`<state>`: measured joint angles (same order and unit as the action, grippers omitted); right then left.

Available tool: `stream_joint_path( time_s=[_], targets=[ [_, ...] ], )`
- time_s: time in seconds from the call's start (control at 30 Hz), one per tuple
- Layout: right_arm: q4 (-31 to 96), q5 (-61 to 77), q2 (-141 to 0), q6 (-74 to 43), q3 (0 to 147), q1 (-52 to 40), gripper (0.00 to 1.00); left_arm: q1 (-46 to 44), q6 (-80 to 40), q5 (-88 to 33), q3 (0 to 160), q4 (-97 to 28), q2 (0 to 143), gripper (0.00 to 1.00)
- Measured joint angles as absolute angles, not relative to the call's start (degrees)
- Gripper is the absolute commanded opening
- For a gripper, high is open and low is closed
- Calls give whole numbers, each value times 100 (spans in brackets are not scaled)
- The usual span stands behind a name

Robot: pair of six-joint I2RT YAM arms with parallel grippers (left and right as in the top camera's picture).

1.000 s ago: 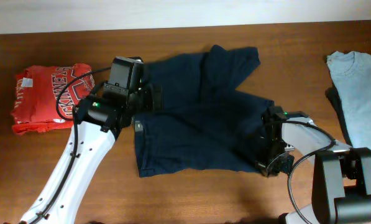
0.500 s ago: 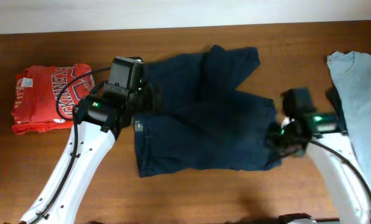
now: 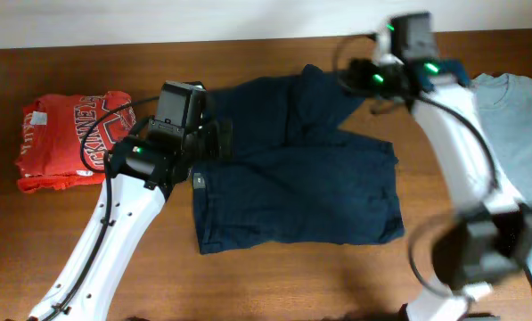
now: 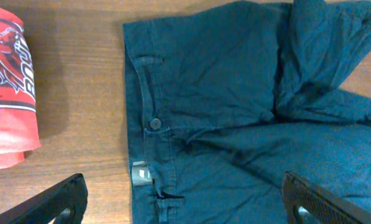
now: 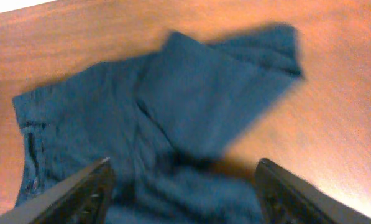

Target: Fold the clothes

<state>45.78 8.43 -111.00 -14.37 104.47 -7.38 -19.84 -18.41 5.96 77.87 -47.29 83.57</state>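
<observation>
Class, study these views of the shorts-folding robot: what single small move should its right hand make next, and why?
Probably lower the open right hand onto the rumpled far leg of the navy shorts and grip its hem. That leg lies bunched while the near one lies flat, so it likely needs spreading before folding.

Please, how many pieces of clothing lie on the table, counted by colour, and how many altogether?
Dark navy: 1, the navy garment, spread out in the middle
Red: 1, the red shirt, folded at the left
Pale grey-blue: 1, the T-shirt, at the right edge, partly out of view
Black: 1, a garment mostly hidden under the T-shirt
Total: 4
</observation>
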Motion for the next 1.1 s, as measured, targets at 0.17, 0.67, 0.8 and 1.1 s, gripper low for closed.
stream_joint_path(
  time_s=[0.17, 0.67, 0.8, 1.1],
  targets=[
    [4178, 751, -12807, -1579, 11697, -1339, 79, -1984, -1841, 596, 7787, -4801, 8357, 99],
    [3697, -1118, -13974, -2567, 12044, -1997, 55, -1984, -1841, 593, 7787, -4952, 8357, 99],
    [3699, -1271, -14088, -2600, 12044, -1997, 44, -1984, -1841, 593, 7787, -4974, 8357, 99],
    [3997, -1393, -14204, -2639, 12055, -1892, 18, -1984, -1841, 596, 7787, -4976, 8357, 99]
  ],
)
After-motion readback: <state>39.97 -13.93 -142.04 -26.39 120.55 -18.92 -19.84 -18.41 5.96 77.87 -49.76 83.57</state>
